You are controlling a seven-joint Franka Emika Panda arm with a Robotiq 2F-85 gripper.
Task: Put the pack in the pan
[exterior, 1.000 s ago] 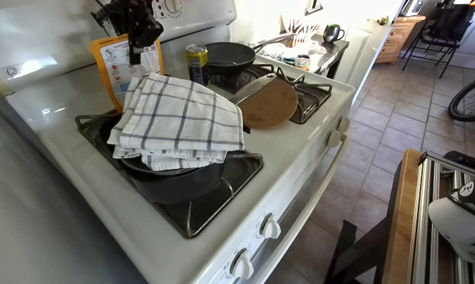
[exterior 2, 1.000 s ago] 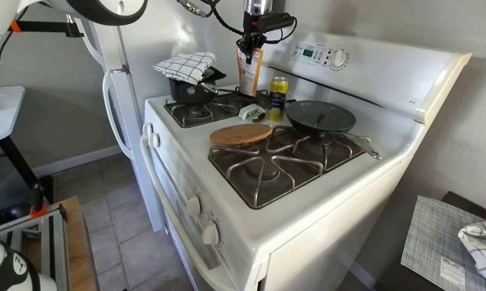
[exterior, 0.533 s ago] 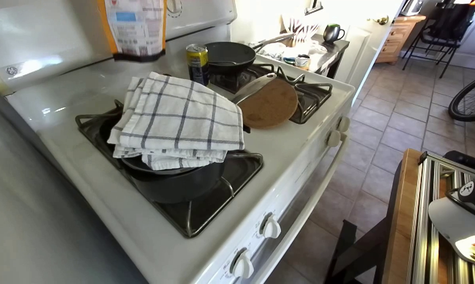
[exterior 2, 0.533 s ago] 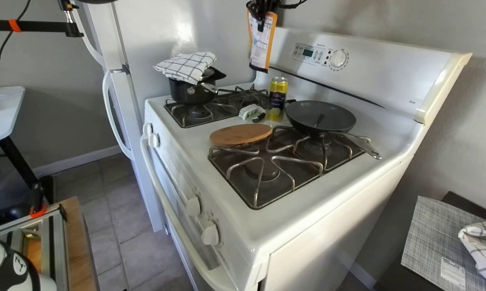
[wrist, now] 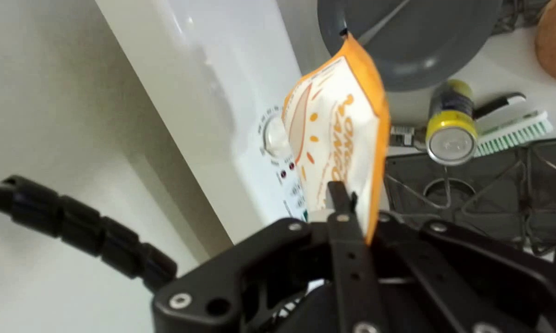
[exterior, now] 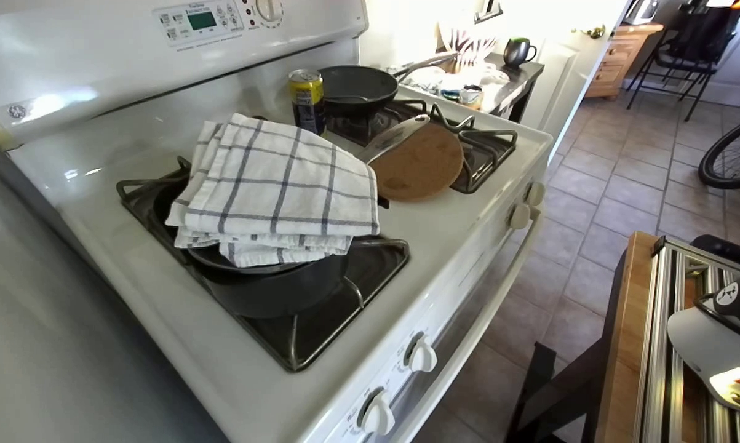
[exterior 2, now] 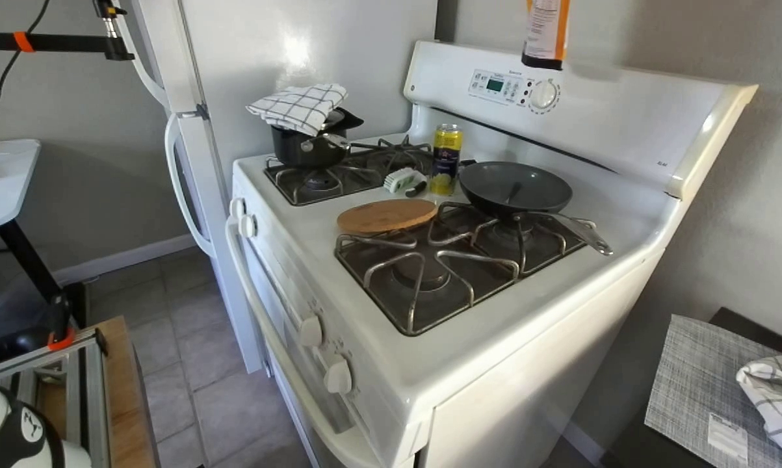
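While the pincer (wrist: 351, 201) clamps the pack (wrist: 338, 129), carrying seems the step, next needing alignment over the pan (wrist: 425, 41) below it.

1. In an exterior view: pan (exterior 2: 514, 183) far on right grate (exterior 2: 482, 261).
2. Higher, before back panel (exterior 2: 612, 123): pack (exterior 2: 545, 36).
3. Left of pan: can (exterior 2: 446, 159); left of can: brush (exterior 2: 401, 181); nearer: disc (exterior 2: 387, 216).
4. Left of brush: towel (exterior 2: 301, 108) on pot (exterior 2: 299, 148).

The fingers (wrist: 347, 240) pinch the orange-edged pack (wrist: 335, 129), which juts past their tips; to their right show a can (wrist: 450, 125), a brush (wrist: 513, 132) and, farther ahead of them, the dark pan (wrist: 435, 41).
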